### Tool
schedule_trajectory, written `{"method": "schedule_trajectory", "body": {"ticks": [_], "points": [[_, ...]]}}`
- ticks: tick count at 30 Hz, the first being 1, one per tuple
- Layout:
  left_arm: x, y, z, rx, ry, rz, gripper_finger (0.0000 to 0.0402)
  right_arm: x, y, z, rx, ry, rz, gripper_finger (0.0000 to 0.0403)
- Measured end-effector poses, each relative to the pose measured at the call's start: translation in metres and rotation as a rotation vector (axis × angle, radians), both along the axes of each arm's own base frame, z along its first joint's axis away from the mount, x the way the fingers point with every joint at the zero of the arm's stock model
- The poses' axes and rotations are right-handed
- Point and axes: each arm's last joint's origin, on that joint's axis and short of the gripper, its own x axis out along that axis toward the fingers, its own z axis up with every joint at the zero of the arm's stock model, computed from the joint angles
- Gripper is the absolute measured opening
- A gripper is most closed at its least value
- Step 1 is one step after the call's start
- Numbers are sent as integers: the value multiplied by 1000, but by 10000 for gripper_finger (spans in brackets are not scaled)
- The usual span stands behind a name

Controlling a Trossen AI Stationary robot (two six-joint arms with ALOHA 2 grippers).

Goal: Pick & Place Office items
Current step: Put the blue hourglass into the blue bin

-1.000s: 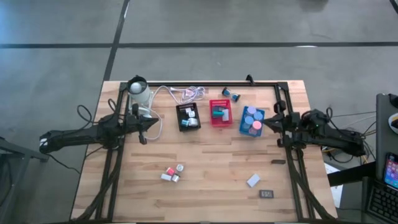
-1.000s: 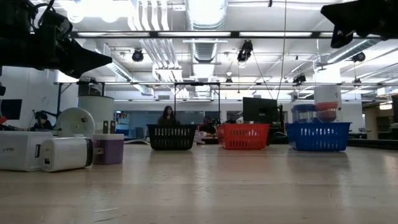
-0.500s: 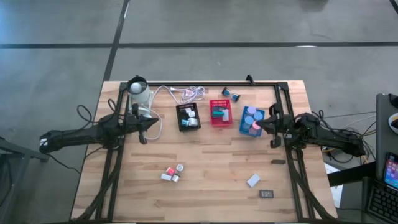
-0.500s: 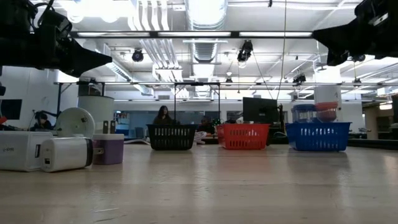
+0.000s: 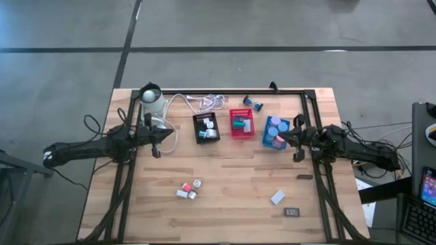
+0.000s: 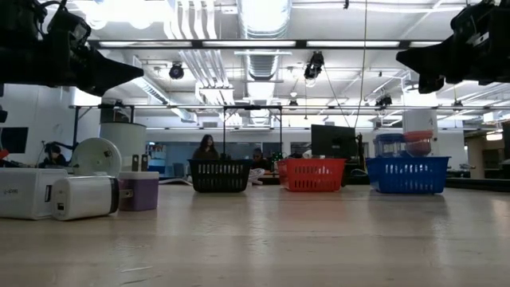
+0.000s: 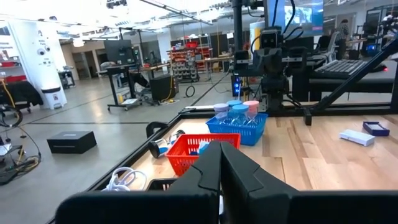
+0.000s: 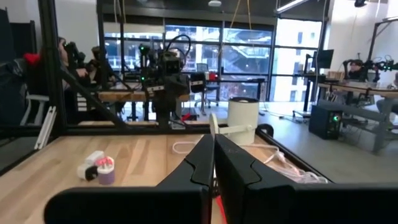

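Jars with blue and pink lids stand in the blue mesh tray (image 5: 275,133); small pieces also lie in the black tray (image 5: 206,128) and the red tray (image 5: 240,123). Loose on the wood lie a cluster of small pink and white pieces (image 5: 189,189), a white block (image 5: 276,197) and a dark rectangle (image 5: 291,212). My left gripper (image 5: 158,139) hovers shut left of the black tray, its fingers closed together in the left wrist view (image 7: 221,149). My right gripper (image 5: 294,139) hangs shut over the right part of the blue tray, above the table (image 6: 402,57).
A white coiled cable (image 5: 204,103) and a white cylinder (image 5: 151,101) sit by the far edge, with a small hourglass (image 5: 253,103) behind the red tray. A black frame runs along the table's sides. Bare wood lies between the trays and the near edge.
My right gripper has moved toward the table's left, over the blue tray, and has come down a little, staying shut. The left arm and all the pieces have kept still.
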Motion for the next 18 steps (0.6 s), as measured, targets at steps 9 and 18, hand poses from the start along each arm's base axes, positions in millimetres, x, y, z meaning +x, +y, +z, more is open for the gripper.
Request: {"method": "schedule_trajectory", "body": {"ticks": [9,18], "points": [[0,-1,0,16,5,-30,5,0,-1,-3,6,32,-15,8],[0,-1,0,16,5,-31,5,0,-1,-3,10,34,-15,8]]}}
